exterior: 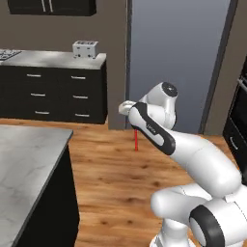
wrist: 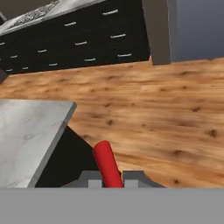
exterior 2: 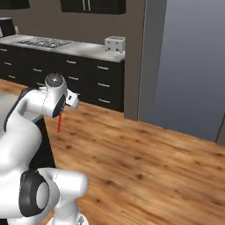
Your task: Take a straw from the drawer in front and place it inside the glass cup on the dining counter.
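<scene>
I have the gripper clamped on the straw right of the dining counter; light, stiff, slippery, so I pinch one end.

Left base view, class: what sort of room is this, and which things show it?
Most likely a home kitchen: a toaster stands on a worktop over black drawers, and a marble counter sits on the wood floor.

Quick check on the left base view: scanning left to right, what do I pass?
Marble counter → toaster on the far worktop → straw hanging from the shut gripper → arm's elbow → dark oven front at the right edge.
</scene>
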Controlling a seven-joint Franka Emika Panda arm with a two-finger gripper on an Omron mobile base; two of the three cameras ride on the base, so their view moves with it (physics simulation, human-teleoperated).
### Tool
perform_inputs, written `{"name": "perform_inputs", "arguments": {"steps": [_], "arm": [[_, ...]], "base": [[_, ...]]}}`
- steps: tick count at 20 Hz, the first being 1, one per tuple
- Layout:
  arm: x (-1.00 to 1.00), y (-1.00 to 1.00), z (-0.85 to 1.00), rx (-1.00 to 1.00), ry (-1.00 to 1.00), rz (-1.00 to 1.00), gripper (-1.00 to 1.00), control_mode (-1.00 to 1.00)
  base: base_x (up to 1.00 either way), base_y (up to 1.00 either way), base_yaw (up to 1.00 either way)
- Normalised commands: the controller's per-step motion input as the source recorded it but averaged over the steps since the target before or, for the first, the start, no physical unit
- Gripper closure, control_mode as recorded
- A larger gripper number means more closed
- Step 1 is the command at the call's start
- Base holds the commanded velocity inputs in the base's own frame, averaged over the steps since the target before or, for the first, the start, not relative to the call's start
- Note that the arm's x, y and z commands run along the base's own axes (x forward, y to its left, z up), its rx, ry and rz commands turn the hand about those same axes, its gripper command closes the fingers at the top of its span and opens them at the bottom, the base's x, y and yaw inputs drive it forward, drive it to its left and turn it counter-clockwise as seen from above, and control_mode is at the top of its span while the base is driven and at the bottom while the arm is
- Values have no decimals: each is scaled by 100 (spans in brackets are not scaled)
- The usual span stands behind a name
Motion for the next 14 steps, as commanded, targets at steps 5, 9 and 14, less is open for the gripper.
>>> {"name": "perform_inputs", "arguments": {"steps": [5, 9, 14], "arm": [[0, 0, 0, 0, 0, 0, 100, 100], [0, 0, 0, 0, 0, 0, 100, 100], [0, 0, 0, 0, 0, 0, 100, 100]], "base": [[66, -8, 55], [54, -10, 53], [46, -14, 51]]}}
